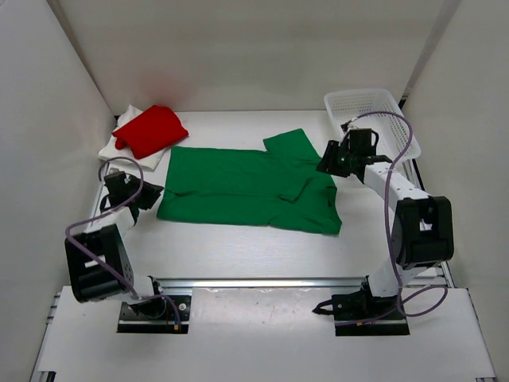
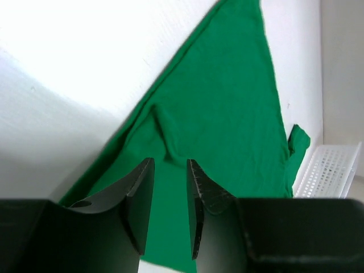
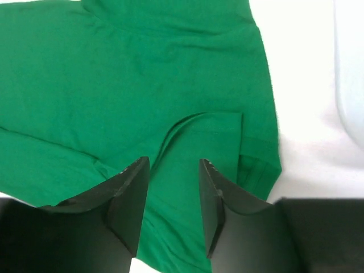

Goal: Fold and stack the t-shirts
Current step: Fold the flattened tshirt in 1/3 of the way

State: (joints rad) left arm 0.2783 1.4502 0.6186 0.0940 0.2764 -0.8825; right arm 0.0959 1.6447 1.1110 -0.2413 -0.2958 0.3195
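You have three t-shirts. The one green t-shirt (image 1: 238,187) lies spread flat on the table (image 1: 238,247), right between your two claws. Your left claw (image 2: 170,162) sits over the shirt's left edge. Its two fingers are apart, with nothing between them. Your right claw (image 3: 174,161) sits over the shirt's right side, by a sleeve that lies on the shirt. Its fingers are apart too, and it holds nothing. The one red t-shirt (image 1: 151,130) is folded up past your left claw, in the far corner. It lies on top of the one white t-shirt (image 1: 114,148). One white basket (image 1: 374,103) stands just behind your right claw.
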